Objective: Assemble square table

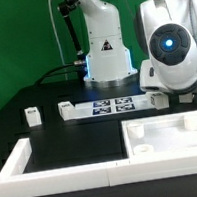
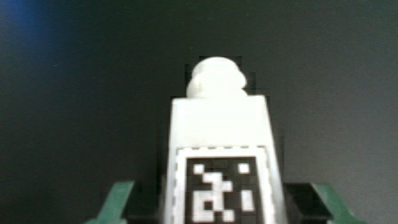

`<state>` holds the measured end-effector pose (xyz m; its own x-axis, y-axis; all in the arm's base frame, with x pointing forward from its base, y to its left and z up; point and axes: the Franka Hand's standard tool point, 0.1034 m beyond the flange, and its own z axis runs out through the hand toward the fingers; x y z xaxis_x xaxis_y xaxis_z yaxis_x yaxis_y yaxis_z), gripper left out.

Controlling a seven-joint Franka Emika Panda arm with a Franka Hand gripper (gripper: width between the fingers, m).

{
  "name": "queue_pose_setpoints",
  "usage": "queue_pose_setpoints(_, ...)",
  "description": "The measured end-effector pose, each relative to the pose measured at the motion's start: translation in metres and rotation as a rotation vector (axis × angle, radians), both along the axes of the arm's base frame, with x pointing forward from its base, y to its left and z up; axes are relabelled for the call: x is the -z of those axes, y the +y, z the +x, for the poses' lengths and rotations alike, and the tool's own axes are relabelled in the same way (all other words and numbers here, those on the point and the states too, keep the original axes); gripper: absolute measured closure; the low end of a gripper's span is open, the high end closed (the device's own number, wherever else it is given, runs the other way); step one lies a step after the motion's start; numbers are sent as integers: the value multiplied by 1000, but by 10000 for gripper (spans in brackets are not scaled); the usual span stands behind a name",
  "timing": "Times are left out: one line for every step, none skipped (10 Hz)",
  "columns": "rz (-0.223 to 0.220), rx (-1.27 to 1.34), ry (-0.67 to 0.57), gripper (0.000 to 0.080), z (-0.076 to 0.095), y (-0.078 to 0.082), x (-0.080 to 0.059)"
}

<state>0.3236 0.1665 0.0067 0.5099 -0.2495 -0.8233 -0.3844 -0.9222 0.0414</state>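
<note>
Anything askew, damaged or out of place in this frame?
Nothing stands out: the square panel lies flat by the border wall, loose legs rest on the table, and another leg sits straight between the gripper fingers.

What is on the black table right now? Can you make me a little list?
gripper: a finger on each side of a leg; gripping or not, cannot tell
leg at gripper: white, tag facing the wrist camera, round peg at its far end
loose leg: on the black table, exterior view's left
second loose leg: by the marker board
square panel: white, rim up, front, exterior view's right
border wall: white, front, exterior view's left
</note>
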Motion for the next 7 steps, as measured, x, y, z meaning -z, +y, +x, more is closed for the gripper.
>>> queue_pose_setpoints(4, -1, 5, 513, 2, -1, -3)
queue_pose_setpoints(13, -2, -4, 513, 15, -6, -20)
queue_pose_setpoints(27, -3, -46, 512, 35, -13, -46)
queue_pose_setpoints(42, 0, -77, 512, 52, -22, -69)
queue_pose_setpoints(37, -5, -123, 512, 65, -29, -87)
queue_pose_setpoints(27, -9, -167, 512, 70, -31, -98)
queue_pose_setpoints(25, -9, -165, 512, 67, -31, -95)
